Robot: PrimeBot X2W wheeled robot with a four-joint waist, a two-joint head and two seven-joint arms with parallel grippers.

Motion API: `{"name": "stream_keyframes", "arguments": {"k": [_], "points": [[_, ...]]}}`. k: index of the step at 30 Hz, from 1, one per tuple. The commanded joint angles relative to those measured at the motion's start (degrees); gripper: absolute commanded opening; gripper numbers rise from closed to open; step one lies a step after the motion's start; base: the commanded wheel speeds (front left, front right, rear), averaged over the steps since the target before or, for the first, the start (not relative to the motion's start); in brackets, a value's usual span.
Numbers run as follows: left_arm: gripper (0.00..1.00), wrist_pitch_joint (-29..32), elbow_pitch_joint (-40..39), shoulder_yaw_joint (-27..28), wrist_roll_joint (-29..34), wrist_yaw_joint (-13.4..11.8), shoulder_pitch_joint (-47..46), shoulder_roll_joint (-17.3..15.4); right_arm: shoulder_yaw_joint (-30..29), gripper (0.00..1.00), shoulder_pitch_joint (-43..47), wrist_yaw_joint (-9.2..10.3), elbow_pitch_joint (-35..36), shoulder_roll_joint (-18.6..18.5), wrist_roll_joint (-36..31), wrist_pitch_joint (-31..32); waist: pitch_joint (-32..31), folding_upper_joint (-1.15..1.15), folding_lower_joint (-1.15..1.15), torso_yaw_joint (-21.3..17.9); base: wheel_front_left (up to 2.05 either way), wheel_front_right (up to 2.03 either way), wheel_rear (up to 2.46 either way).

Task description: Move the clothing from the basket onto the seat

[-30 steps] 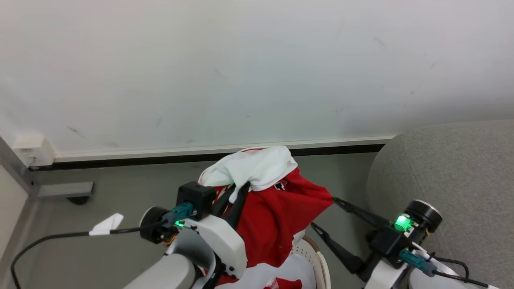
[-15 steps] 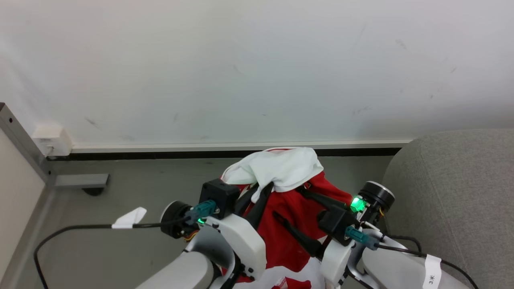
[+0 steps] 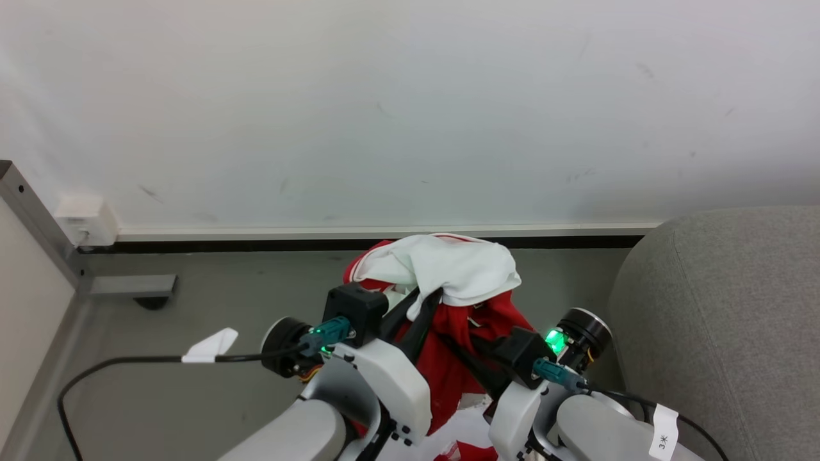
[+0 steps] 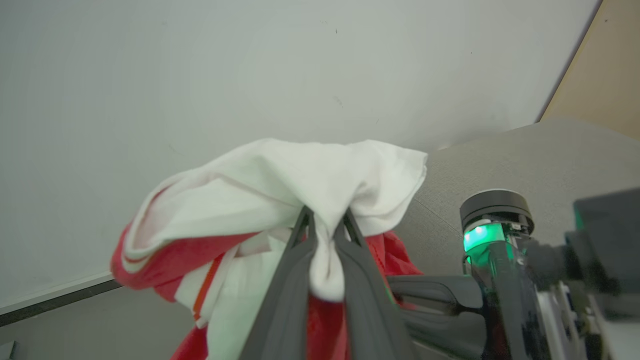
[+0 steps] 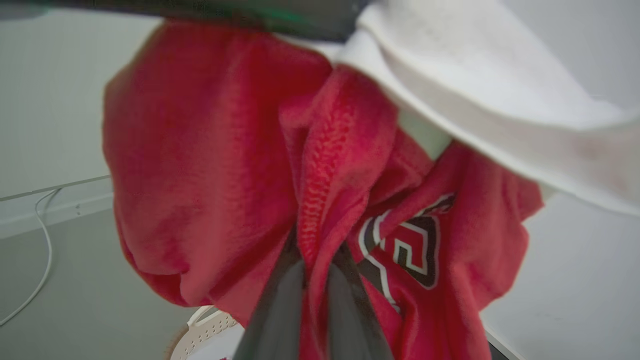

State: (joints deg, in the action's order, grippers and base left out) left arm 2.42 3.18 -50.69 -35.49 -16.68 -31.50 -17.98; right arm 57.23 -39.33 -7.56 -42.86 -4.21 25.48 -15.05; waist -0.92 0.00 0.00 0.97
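Observation:
The clothing (image 3: 448,282), a red sports garment with a white panel on top, hangs bunched in the air between my two arms. My left gripper (image 3: 428,296) is shut on the white fabric (image 4: 325,200), pinched between its dark fingers (image 4: 285,295). My right gripper (image 3: 471,346) is shut on a red fold (image 5: 320,200) beside a dark logo (image 5: 410,245), its fingertips buried in cloth. A corner of the cream perforated basket (image 5: 200,330) shows below the garment. The grey seat (image 3: 724,307) stands to the right, apart from the cloth.
A white wall with a dark baseboard (image 3: 256,244) runs close behind the garment. A black cable (image 3: 128,362) with a white tag runs from my left arm through the air, in front of the grey floor at left. A metal post (image 3: 38,218) and a wall socket (image 3: 86,221) stand at far left.
My right gripper, open and off to the right a second ago, has swung left into the red cloth and shut on it. The left gripper keeps its hold. The camera has shifted slightly.

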Motion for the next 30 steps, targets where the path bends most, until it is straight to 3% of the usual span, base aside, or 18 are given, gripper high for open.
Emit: {"name": "stream_keyframes", "arguments": {"k": [1, 21, 24, 30], "points": [[0.0, -0.1, -0.3, 0.1, 0.0, -0.2, -0.4, -0.3, -0.2, 0.0, 0.8, 0.14, 0.2, 0.0, 0.8, -0.2, 0.0, 0.0, 0.0, -0.1, 0.0, 0.0, 0.0], [0.03, -0.7, 0.3, 0.3, -0.2, -1.5, 0.3, -0.8, -3.6, 0.0, 0.9, 0.14, 2.9, -0.8, 0.0, -0.2, 0.2, 0.0, 0.0, -2.0, 0.0, 0.0, 0.0], [1.0, -1.3, 0.6, 0.7, -0.1, -1.9, 0.4, -0.9, -4.9, 0.0, 1.3, 0.14, 4.2, -1.5, -0.5, -0.2, 0.1, 0.0, 0.0, -2.3, 0.0, 0.0, 0.0], [1.0, -1.7, 0.6, 0.9, -0.1, -2.5, 1.0, -1.4, -8.0, 0.0, 2.0, 0.14, 7.6, -3.9, -1.8, -0.2, -0.1, 0.0, 0.0, -3.6, 0.0, 0.0, 0.0]]}}
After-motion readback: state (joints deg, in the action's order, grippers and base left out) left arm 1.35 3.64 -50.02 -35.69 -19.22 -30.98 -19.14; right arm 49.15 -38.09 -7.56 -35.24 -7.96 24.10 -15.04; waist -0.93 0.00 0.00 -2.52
